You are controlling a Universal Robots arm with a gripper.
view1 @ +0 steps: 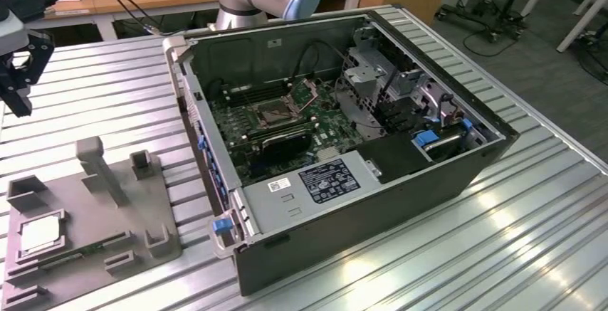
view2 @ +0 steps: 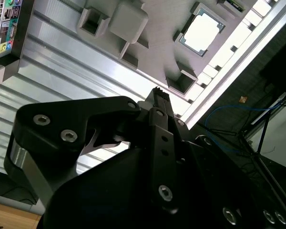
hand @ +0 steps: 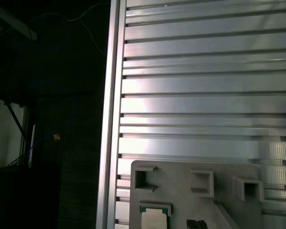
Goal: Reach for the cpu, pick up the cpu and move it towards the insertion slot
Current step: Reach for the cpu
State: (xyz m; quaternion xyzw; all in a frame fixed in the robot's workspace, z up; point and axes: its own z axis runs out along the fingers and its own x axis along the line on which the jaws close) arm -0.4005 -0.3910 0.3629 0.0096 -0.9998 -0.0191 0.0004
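Room lies open above the cpu (view1: 38, 234); 1 tall post (view1: 98, 172) stands nearby.

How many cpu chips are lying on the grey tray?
1. The cpu lies in a recess of the grey tray, on the tray's side toward the exterior view's left. Others may be hidden.

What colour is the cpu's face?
Silvery-white; the cpu shows best in the second wrist view.

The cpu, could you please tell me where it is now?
The silvery square cpu lies in the grey tray at the exterior view's lower left.
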